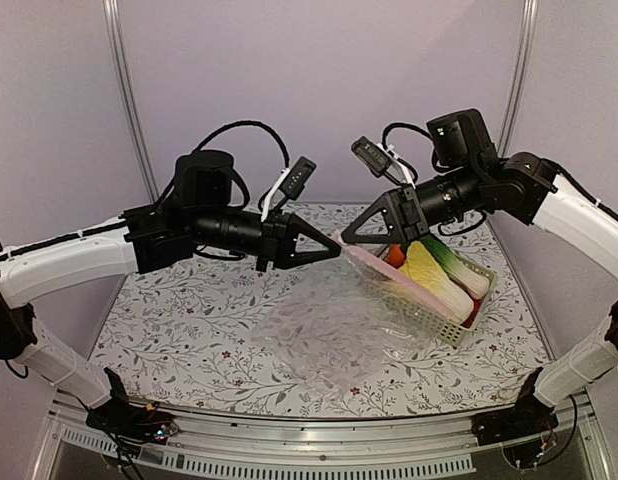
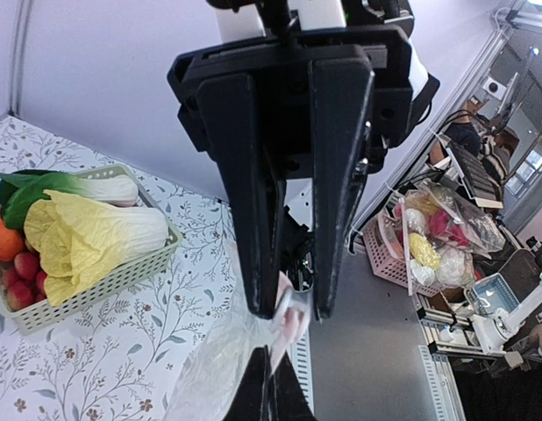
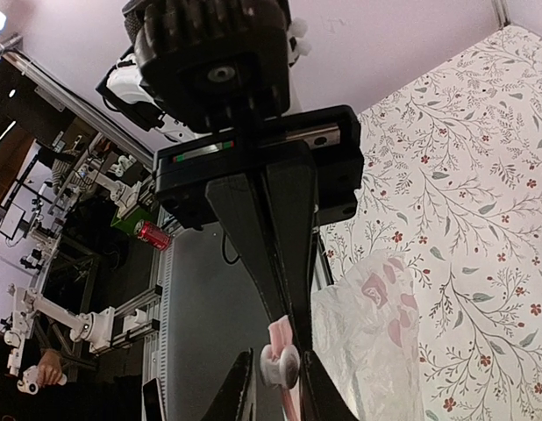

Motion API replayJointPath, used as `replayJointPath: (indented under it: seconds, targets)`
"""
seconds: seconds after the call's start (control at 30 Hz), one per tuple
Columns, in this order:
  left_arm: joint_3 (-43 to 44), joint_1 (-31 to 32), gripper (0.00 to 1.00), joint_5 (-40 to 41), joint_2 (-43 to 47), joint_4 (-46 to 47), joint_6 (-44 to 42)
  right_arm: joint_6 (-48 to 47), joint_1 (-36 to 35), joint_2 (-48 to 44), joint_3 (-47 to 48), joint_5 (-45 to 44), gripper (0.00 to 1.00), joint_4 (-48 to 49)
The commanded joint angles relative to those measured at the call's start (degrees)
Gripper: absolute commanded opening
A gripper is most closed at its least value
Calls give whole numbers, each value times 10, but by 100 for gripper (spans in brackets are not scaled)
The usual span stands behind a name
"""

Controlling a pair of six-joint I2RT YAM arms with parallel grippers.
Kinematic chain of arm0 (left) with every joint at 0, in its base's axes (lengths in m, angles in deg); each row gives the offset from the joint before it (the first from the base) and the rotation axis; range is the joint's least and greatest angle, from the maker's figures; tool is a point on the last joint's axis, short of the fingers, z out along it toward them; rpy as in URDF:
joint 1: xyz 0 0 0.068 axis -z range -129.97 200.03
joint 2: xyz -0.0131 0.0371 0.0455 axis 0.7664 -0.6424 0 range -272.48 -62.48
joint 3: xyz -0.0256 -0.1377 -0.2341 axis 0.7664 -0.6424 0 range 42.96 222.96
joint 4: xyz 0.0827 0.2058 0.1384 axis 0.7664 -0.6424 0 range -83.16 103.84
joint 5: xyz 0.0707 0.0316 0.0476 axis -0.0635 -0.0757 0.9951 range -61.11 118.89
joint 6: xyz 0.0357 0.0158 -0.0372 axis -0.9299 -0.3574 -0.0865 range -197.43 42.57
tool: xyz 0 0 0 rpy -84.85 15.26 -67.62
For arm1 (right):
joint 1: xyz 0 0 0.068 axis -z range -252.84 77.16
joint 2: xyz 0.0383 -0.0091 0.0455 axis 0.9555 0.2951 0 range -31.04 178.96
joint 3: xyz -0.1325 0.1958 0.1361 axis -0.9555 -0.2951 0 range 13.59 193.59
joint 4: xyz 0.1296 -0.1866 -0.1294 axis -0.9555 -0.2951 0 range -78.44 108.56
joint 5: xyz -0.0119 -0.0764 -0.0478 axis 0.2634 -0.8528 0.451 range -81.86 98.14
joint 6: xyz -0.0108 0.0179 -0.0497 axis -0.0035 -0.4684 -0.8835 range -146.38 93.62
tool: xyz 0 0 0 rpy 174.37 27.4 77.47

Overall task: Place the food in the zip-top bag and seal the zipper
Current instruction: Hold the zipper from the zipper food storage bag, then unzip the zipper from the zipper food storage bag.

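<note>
Where the left pincer (image 2: 294, 307) narrows to a pinch, its 2 fingers (image 2: 253, 219) clamp the pinkish zipper (image 2: 287, 320) at the mouth of the zip-top bag (image 1: 324, 330). The right pincer (image 1: 347, 238) meets it almost tip to tip, still closing on that strip, with a small white knob (image 3: 278, 360) just below its tips. Only the left holds the mouth edge above the leaf-patterned worktop (image 1: 189, 330), and the crinkly clear film hangs from there down to it. Just beside the bag, on its right, sits the pale green basket (image 1: 444, 325). All the food lies in it: napa cabbage (image 1: 434, 278), a green-leafed white vegetable (image 1: 461, 265), orange (image 1: 396, 256) and small red fruits (image 2: 21, 272).
</note>
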Motion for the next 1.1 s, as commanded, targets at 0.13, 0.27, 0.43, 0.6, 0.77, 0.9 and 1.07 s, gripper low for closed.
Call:
replayJointPath:
  seconds: [0.13,0.27,0.43,0.6,0.77,0.9,1.07]
  targets:
    - [14,11,0,-2,-8,-6,0,-5,-4,7,-8,6,5,5]
    - [14,11,0,3,-7,-5,3,-8,-4,4,-9,-1,0,4]
    - [14,11,0,11,-7,-8,8,-14,-4,1,-12,-17,0,-3]
    - [15,10,0,17,-5,-14,7,-34,-4,-3,-10,-49,0,-26]
    - [15,8,0,22,-4,-16,6,-52,-4,-4,-5,-71,0,-52]
    - [16,6,0,24,-4,-17,6,-58,-4,-6,-5,-78,0,-58]
    - [16,3,0,26,-5,-18,7,-62,-4,-7,-5,-81,0,-59]
